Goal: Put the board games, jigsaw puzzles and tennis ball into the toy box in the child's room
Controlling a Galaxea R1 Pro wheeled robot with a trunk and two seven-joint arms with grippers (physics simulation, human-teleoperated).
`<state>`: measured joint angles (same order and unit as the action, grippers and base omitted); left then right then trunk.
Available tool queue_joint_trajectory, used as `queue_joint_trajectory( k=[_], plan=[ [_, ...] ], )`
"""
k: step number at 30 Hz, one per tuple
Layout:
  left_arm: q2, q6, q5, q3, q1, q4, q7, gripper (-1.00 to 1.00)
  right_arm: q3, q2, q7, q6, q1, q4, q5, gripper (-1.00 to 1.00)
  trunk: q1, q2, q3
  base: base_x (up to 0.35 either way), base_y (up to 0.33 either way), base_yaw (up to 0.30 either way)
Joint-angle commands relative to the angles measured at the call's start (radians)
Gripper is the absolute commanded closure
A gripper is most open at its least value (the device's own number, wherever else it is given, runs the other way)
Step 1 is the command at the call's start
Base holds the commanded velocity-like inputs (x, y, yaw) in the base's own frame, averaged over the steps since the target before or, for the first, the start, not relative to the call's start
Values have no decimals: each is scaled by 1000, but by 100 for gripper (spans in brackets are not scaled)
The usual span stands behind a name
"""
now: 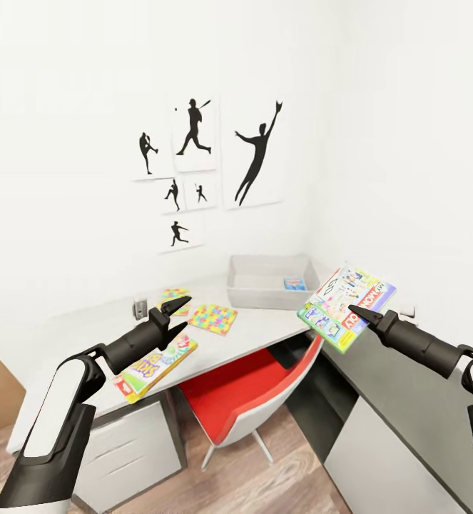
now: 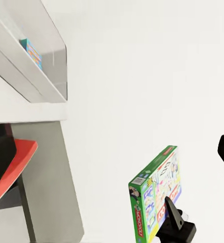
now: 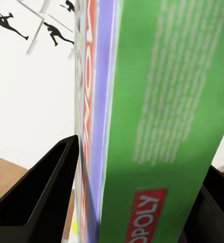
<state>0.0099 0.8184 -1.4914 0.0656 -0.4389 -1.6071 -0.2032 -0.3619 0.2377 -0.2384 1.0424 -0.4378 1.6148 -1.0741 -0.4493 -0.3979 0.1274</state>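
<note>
Gripping the Monopoly box (image 1: 346, 307) by its near edge, right gripper (image 1: 357, 315): black fingers closed flat on both faces of the box, one finger (image 3: 38, 195) against the printed lid in the right wrist view, the other cut off at the frame corner. Box held tilted in mid-air, right of the table (image 1: 265, 325) and near the toy box (image 1: 265, 291); thin flat carton, glossy, white-and-green lid, green side panel with fine print too blurred to read and the logo partly cropped.

Left gripper (image 1: 176, 318) hovering over the near part of the table with jaws parted, two pointed black fingers spread, nothing between them; just beyond it, the Skip-Bo box (image 1: 156, 365), flat, yellow, green and red, partly covered by the arm and overhanging the near table edge.

Toy box at the far right corner of the table: shallow light-grey rectangular tray, low plain walls. Inside, a small blue box (image 1: 295, 284), visible over the front wall; printing too small to make out.

Two jigsaw puzzles flat on the table left of the toy box: nearer puzzle (image 1: 213, 318) fully visible, thin square of pink, yellow, blue and green pieces; farther puzzle (image 1: 175, 296) partly hidden behind the left fingers.

Red chair (image 1: 254, 385) tucked under the table, smooth red seat, white shell, pale legs in sight. Black silhouette posters (image 1: 193, 164) on the matt white far wall.
</note>
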Motion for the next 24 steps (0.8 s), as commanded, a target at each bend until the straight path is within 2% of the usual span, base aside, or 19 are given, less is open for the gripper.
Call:
queue_joint_trajectory(
  k=[1,15,24],
  plan=[
    [0,4,-10,1,-1,0,-10,-100,-2,0,-10,5,-1,0,3,100,-1,-2,2,72,-11,279],
    [-1,2,-9,-1,-1,0,-15,-100,-2,0,-10,5,-1,0,3,100,-1,-2,-4,190,-110,276],
    [-2,2,-1,-3,-2,1,-18,-100,-2,0,-10,5,0,0,3,100,-1,-2,-4,254,-188,109]
  ],
)
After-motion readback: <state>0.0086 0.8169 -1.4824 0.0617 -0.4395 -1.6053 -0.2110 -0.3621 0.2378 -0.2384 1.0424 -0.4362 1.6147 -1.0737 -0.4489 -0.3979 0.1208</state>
